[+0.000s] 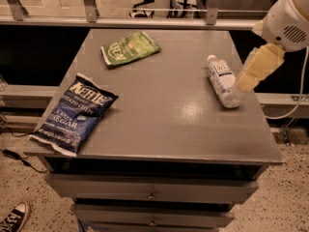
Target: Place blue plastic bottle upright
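The blue plastic bottle point(222, 81) lies on its side on the right part of the grey table point(164, 115). It is clear and pale bluish, with a white label. Its white cap points to the far edge and its base points to the near right. My gripper point(251, 76), pale yellow, hangs from the white arm point(287, 16) at the right edge of the view. In the view, its tip is at the bottle's base end, on the bottle's right. Whether it touches the bottle I cannot tell.
A dark blue chip bag point(75, 112) lies at the table's front left corner, partly over the edge. A green chip bag point(129, 47) lies at the back, left of middle. A metal railing point(145, 21) runs behind the table. Drawers point(149, 195) sit below the tabletop.
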You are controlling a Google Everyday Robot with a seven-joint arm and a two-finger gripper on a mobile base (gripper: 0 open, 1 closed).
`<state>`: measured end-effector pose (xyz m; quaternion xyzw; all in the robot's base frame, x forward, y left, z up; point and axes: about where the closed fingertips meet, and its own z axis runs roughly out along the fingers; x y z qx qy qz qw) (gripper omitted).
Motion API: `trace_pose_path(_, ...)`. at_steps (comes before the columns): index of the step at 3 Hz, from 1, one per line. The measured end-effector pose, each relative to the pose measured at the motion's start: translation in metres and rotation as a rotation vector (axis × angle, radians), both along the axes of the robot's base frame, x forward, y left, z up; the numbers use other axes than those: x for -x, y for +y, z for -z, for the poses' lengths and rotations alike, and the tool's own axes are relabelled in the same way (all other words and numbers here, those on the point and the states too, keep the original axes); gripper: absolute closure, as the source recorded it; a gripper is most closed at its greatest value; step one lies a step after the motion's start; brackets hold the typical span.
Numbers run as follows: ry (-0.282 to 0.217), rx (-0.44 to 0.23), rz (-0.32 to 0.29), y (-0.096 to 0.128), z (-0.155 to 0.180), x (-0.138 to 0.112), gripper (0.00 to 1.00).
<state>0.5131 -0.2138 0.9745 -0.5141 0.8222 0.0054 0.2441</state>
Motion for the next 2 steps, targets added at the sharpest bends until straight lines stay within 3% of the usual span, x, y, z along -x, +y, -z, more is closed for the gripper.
trace_pose_path(1,0.008,-0.075,0.102,0.011,0.01,-0.04,0.0)
trace_pose_path(2,0.043,-0.115,0.244,0.051,0.027,-0.076,0.0)
